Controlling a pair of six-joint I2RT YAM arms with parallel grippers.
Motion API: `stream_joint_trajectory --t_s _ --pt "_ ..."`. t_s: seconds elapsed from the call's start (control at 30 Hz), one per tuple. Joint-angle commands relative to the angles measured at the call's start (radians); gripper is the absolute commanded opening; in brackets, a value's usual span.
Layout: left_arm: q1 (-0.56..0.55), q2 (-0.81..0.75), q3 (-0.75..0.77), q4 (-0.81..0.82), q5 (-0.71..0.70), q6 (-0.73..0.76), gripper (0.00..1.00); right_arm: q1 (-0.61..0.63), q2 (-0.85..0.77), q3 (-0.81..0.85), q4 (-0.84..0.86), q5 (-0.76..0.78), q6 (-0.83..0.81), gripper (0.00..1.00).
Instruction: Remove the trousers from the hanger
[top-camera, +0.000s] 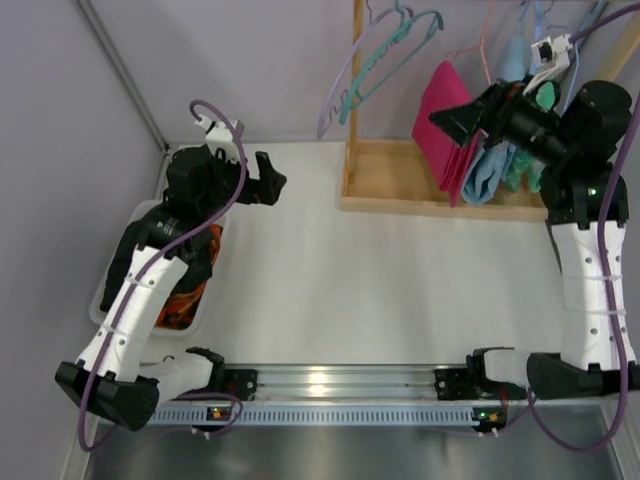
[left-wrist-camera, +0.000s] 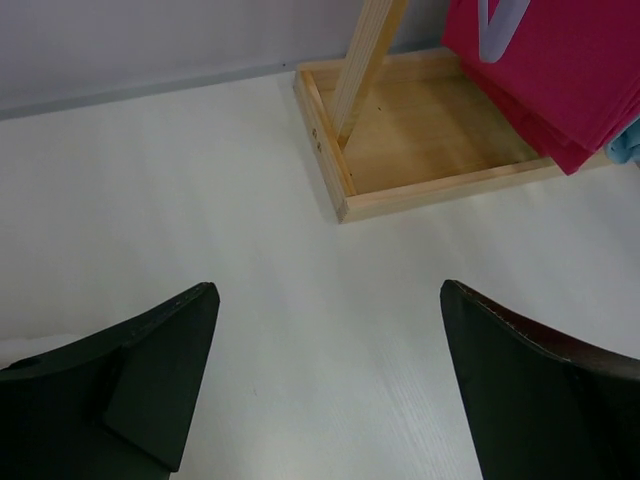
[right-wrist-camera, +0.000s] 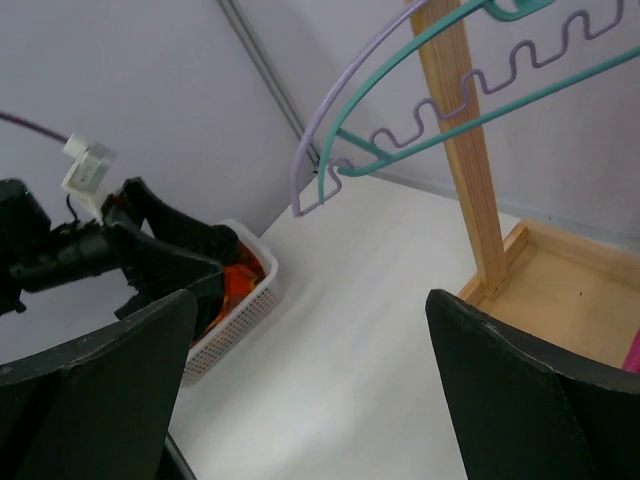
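Magenta trousers (top-camera: 447, 128) hang on a hanger from the wooden rack (top-camera: 400, 190) at the back right; they also show in the left wrist view (left-wrist-camera: 560, 70). Light blue (top-camera: 492, 170) and green garments hang beside them. My right gripper (top-camera: 452, 116) is open and empty, raised just in front of the magenta trousers. My left gripper (top-camera: 268, 180) is open and empty, over the table's left side, far from the rack. Empty teal (top-camera: 392, 55) and lilac (top-camera: 345, 85) hangers hang at the rack's left.
A white basket (top-camera: 120, 270) holding orange and black clothes stands at the left edge under my left arm; it also shows in the right wrist view (right-wrist-camera: 235, 300). The rack's wooden post (left-wrist-camera: 365, 60) and base tray stand at the back. A metal rail (top-camera: 330, 385) runs along the near edge.
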Motion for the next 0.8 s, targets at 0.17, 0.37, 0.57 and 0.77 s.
stream_joint_trajectory --t_s 0.17,0.37,0.57,0.77 --pt "0.047 -0.050 -0.033 0.079 0.040 -0.054 0.99 -0.253 0.235 0.290 0.113 -0.103 0.245 0.99" --pt "0.064 -0.059 -0.047 0.085 0.032 -0.060 0.99 -0.344 0.344 0.345 0.151 -0.109 0.358 0.99" --pt "0.087 -0.056 -0.050 0.093 0.049 -0.080 0.99 -0.353 0.450 0.388 0.196 -0.129 0.461 0.96" --pt "0.100 -0.058 -0.061 0.093 0.054 -0.087 0.99 -0.329 0.490 0.373 0.187 -0.144 0.501 0.91"
